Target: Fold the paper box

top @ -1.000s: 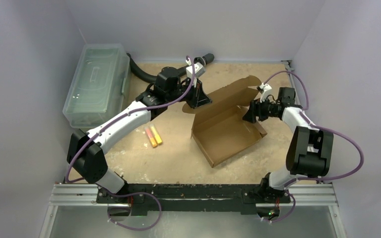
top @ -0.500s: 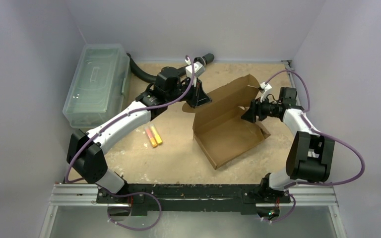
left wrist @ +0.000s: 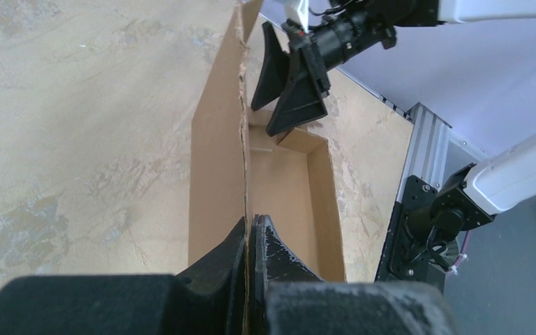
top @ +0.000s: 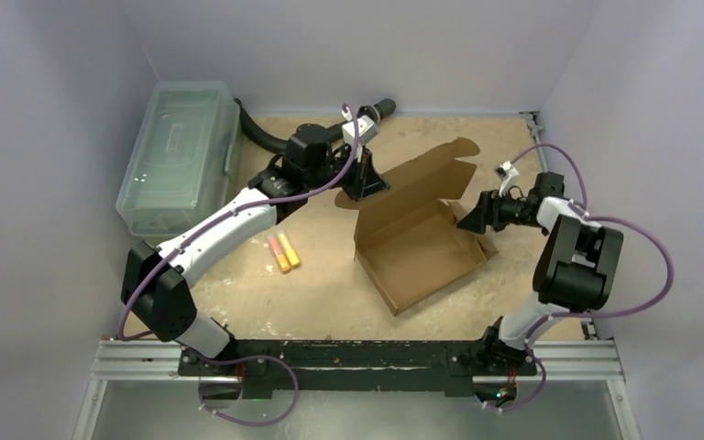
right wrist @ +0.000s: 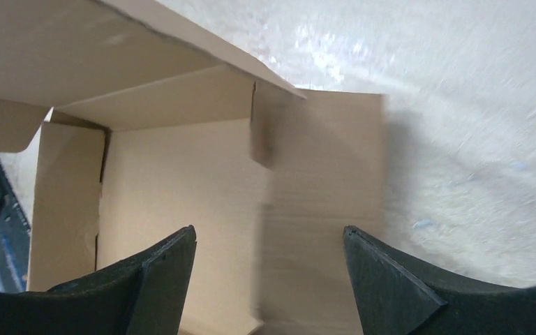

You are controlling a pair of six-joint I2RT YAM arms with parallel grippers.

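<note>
The paper box (top: 417, 240) is a brown cardboard mailer, partly formed, lying mid-table with its lid panel (top: 422, 174) raised at the back. My left gripper (top: 367, 183) is shut on the raised panel's left edge; in the left wrist view (left wrist: 250, 227) the cardboard edge (left wrist: 216, 139) runs between its jaws. My right gripper (top: 470, 218) is open and empty, just off the box's right side. In the right wrist view (right wrist: 269, 234) its fingers straddle the box's flat right side flap (right wrist: 321, 202), apart from it.
A clear plastic lidded bin (top: 181, 156) stands at the far left. Two orange-yellow markers (top: 282, 251) lie left of the box. A black hose (top: 261, 133) curves along the back. The table's walls close in on the right arm.
My right gripper has moved slightly to the right, still at the box's right edge. The raised panel stands much as before. The left gripper kept its hold.
</note>
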